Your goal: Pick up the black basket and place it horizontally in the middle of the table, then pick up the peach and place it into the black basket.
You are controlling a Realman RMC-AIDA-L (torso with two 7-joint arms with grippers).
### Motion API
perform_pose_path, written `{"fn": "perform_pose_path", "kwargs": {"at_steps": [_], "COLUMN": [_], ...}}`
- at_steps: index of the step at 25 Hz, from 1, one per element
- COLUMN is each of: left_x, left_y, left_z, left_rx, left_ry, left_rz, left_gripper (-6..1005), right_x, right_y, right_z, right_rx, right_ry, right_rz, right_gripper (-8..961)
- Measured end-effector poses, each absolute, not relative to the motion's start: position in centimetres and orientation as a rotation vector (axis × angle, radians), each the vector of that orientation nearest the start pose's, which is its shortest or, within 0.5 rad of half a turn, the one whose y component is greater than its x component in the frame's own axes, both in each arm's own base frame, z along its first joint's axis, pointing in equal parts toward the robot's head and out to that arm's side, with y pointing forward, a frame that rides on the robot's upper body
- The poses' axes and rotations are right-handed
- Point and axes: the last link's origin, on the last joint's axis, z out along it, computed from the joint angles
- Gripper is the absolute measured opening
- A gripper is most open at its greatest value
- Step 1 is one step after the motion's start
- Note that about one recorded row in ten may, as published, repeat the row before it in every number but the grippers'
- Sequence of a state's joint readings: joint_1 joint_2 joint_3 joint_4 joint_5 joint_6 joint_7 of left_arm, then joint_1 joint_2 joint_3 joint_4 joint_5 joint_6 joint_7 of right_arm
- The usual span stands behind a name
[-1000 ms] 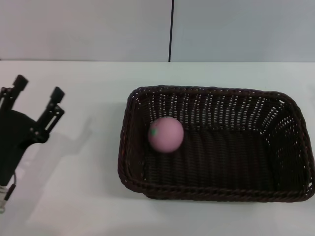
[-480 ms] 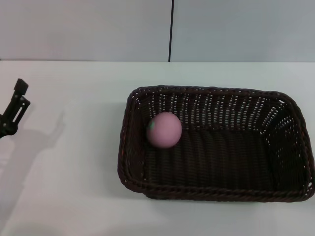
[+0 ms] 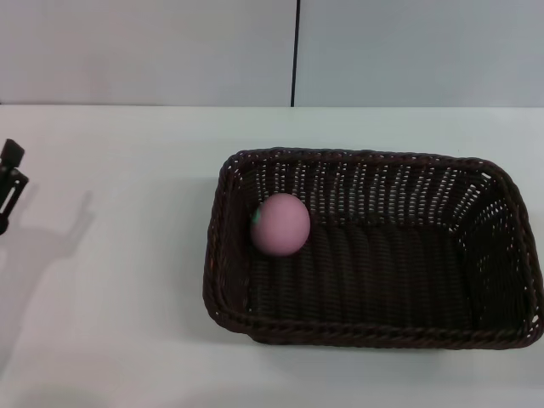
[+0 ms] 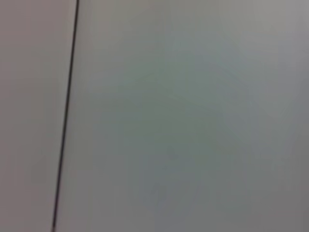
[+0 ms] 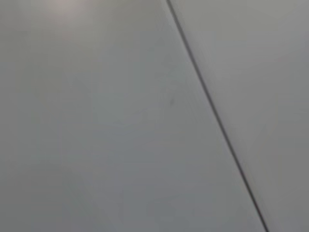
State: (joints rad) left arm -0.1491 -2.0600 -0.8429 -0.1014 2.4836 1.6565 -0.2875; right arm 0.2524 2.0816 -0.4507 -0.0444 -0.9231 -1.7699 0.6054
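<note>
The black basket point(image 3: 374, 327) lies lengthwise across the white table point(image 3: 127, 255), right of centre in the head view. The peach point(image 3: 280, 224) rests inside it at its left end, against the left wall. My left gripper is at the far left edge of the head view, well clear of the basket, and only one fingertip point(image 3: 12, 160) shows. It holds nothing. My right gripper is out of view. Both wrist views show only a pale wall with a dark seam.
A pale wall point(image 3: 170, 51) with a vertical dark seam point(image 3: 296, 51) stands behind the table. Bare tabletop lies left of the basket and along the far side.
My left gripper, open and empty, has drawn back to the left and nearly left the head view. The peach has rolled slightly left inside the basket.
</note>
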Motion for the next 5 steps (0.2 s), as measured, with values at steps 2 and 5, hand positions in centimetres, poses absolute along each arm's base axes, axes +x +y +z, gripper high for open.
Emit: {"fn": "perform_pose_path", "kwargs": {"at_steps": [2, 5], "left_x": [-35.25, -35.38], "left_y": [20.96, 20.86], "left_z": [1.63, 1.88], "left_rx": [-1.545, -1.527], "left_ry": [-0.419, -0.430], "left_rz": [-0.923, -0.933], "left_gripper": [814, 814], "right_x": [34.83, 35.06], "right_y": [23.29, 22.98], "right_z": [6.02, 6.13], "right_rx": [-1.297, -1.278], "right_ry": [0.463, 0.468], "right_rz": [1.192, 1.188], "right_gripper": [597, 597]}}
